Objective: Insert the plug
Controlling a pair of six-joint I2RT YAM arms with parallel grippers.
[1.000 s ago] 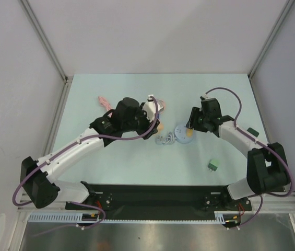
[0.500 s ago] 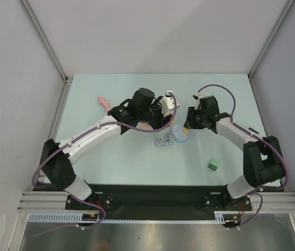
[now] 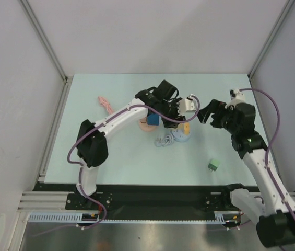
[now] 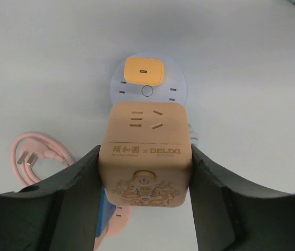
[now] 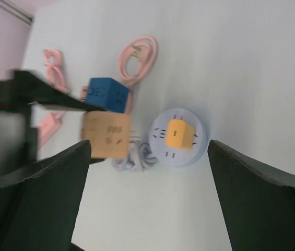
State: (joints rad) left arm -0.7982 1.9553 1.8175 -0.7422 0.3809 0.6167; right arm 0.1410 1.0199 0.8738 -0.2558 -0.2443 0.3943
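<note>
left gripper [image 4: 145, 157] clamped on a matte tan cube socket [image 4: 146, 138], rounded orange square plug [image 4: 143, 70] sitting on the flat round pale-blue outlet disc [image 4: 177, 88] at the cube's 12 o'clock, right gripper [image 5: 147, 150] jaws wide apart

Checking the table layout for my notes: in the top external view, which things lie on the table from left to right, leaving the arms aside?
pink cable → blue cube socket → round power strip → green block. The white cord coil and the tan cube overlap others, so they are left out.
</note>
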